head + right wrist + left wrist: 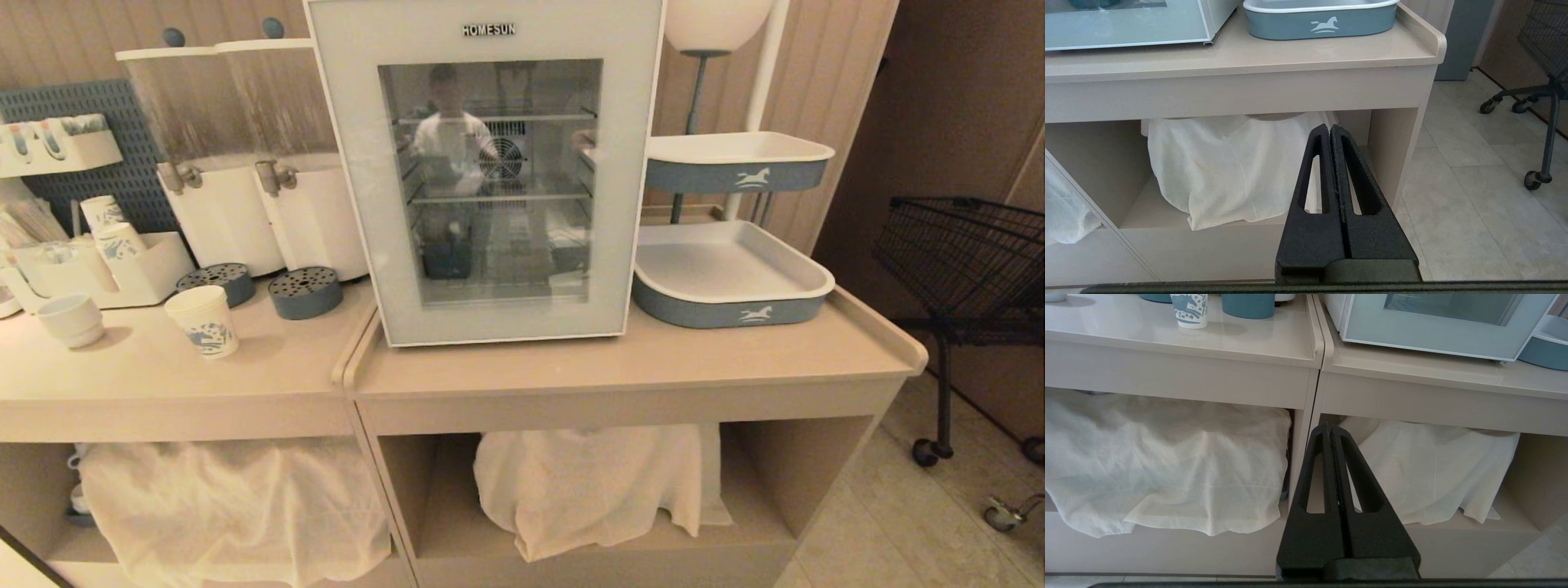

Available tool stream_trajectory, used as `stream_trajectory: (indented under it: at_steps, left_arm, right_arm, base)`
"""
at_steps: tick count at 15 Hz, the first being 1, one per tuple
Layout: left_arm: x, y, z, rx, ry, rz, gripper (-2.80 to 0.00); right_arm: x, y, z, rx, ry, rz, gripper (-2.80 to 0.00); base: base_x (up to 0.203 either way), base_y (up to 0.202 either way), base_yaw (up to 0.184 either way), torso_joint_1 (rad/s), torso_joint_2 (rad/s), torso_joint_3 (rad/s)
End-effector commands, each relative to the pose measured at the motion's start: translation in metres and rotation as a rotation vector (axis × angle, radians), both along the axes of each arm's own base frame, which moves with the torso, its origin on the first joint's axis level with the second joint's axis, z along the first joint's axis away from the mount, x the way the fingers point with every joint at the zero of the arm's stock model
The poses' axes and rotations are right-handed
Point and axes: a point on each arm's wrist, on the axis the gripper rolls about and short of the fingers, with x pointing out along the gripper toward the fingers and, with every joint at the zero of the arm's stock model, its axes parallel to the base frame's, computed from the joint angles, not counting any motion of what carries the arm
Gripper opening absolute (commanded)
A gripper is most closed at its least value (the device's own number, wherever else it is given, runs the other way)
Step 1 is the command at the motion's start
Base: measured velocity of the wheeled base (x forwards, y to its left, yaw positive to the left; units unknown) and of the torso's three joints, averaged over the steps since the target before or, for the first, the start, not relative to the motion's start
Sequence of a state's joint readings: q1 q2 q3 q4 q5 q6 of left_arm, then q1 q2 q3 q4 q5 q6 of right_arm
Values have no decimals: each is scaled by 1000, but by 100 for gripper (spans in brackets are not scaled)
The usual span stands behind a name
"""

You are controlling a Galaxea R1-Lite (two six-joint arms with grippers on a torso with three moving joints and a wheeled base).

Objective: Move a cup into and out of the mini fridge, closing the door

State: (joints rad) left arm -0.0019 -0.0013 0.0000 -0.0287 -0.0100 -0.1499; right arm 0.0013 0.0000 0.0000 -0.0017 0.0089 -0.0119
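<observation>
The mini fridge [490, 171] stands on the right counter with its glass door [363, 204] shut; nothing that I can make out as a cup shows through the pane. A paper cup [202, 321] with a blue print stands upright on the left counter, left of the fridge, also in the left wrist view as the cup [1189, 310]. Neither gripper shows in the head view. My left gripper [1329, 426] is shut and empty, low in front of the cabinet's divider. My right gripper [1329, 127] is shut and empty, below the counter edge under the two-tier tray.
A plain white rounded cup [72, 318], a holder with stacked cups [114, 245], two drink dispensers [245, 163] and blue drip trays [304, 291] are on the left counter. A two-tier tray [731, 273] stands right of the fridge. White cloths [596, 482] fill the lower shelves. A black wire cart [963, 269] is at right.
</observation>
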Motion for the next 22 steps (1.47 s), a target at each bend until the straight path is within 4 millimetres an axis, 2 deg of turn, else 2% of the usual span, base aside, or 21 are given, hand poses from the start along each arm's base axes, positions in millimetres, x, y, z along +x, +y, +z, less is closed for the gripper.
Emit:
stream_trajectory:
  at_steps: [1, 17, 22]
  left_arm:
    - [3, 0, -11, 0, 36, -1, -280]
    - [3, 0, -11, 87, 31, -15, -280]
    - [3, 0, -11, 78, 32, -15, -280]
  right_arm:
    - [0, 0, 0, -3, 2, 1, -280]
    - [0, 0, 0, -3, 0, 0, -280]
    - [0, 0, 0, -3, 0, 1, -280]
  base:
    - [0, 0, 0, 0, 0, 0]
    - [0, 0, 0, 0, 0, 0]
    - [1, 144, 8, 4, 1, 4]
